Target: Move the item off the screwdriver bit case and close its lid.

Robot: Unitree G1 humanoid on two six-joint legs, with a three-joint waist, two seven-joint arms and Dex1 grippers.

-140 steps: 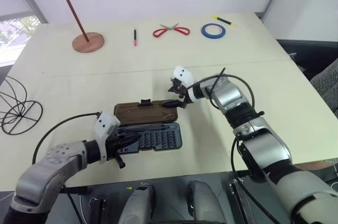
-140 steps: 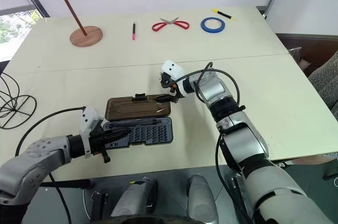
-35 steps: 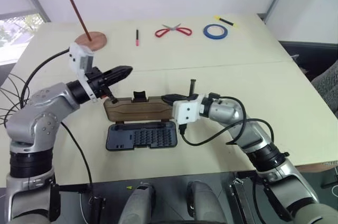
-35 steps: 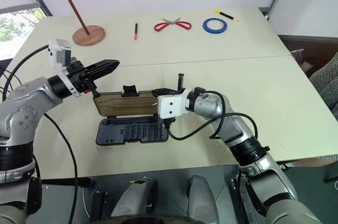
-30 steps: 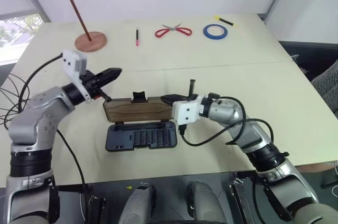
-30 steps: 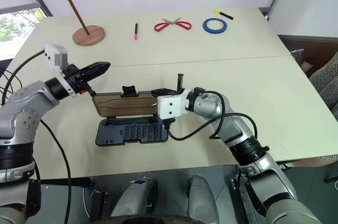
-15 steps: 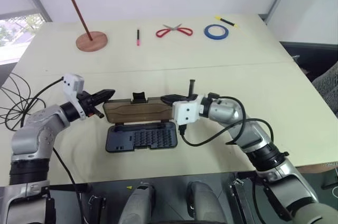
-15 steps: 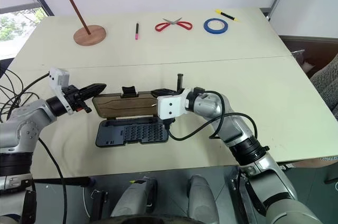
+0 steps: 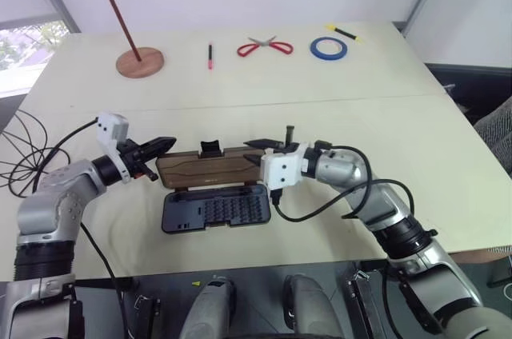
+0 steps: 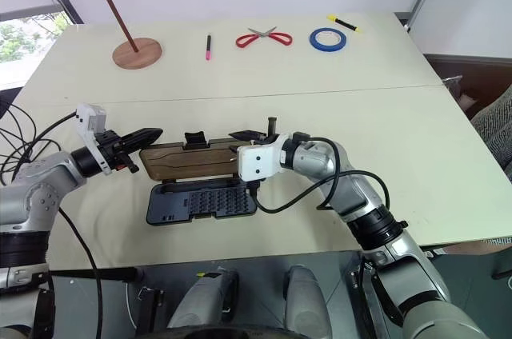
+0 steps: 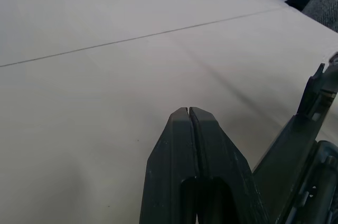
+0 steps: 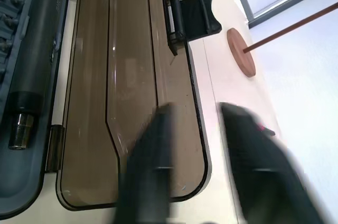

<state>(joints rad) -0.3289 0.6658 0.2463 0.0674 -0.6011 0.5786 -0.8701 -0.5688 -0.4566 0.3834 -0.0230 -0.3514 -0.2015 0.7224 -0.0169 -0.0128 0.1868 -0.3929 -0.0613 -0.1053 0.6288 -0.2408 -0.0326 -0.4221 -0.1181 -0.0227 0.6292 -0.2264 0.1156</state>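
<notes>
The screwdriver bit case (image 9: 214, 213) lies open near the table's front edge, with rows of bits showing. Its brown lid (image 9: 206, 169) stands tilted up behind it, black latch tab (image 9: 210, 148) on top. My right gripper (image 9: 254, 153) is at the lid's right end, open, its blurred fingers (image 12: 152, 167) straddling the lid's edge (image 12: 196, 129). My left gripper (image 9: 164, 145) is shut, its tip just off the lid's left end (image 11: 293, 147) with nothing in it. The item's thin black wire hoops (image 9: 18, 169) lie at the table's left edge, well away from the case.
At the back of the table are a reddish-brown stand (image 9: 138, 61), a pink pen (image 9: 210, 56), red scissors (image 9: 262, 47), a blue tape roll (image 9: 326, 48) and a yellow marker (image 9: 340, 32). A seam (image 9: 320, 101) crosses the tabletop.
My right gripper's fingers have parted at the lid's right end. The left gripper came down from above to the lid's left end. The lid stays tilted up.
</notes>
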